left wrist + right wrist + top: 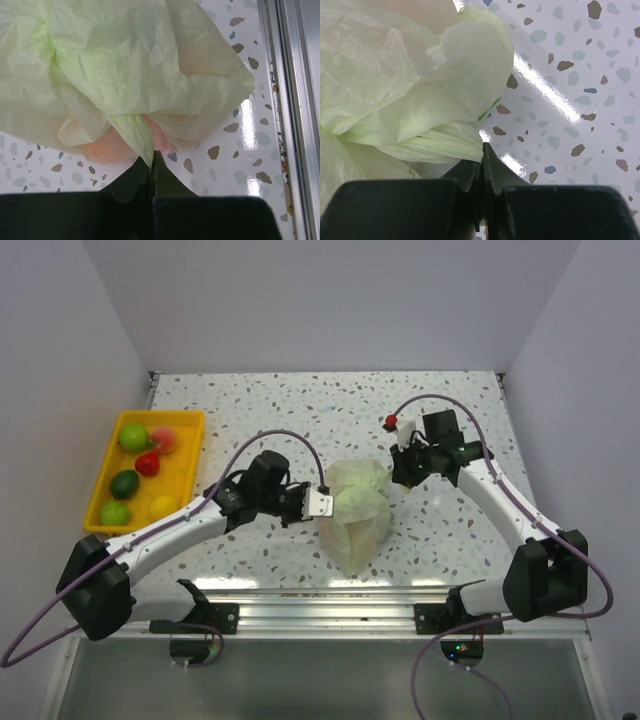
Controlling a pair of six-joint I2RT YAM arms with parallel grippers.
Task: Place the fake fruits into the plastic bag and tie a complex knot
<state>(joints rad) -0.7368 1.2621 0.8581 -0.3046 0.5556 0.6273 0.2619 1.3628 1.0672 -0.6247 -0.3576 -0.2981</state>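
hands: my left hand clamped on a twisted fold of the thin pale green plastic bag, my right hand clamped on another | bag: on the speckled table between them | risk: pulling hard could tear the film or slip a fold free

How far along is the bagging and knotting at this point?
Done, apparently: an orange shape shows through the bag, so some fruit seems loaded. In hand: the left hand and the right hand each pinch a fold of the bag. Left: several fruits sit in the yellow tray, and no knot shows.
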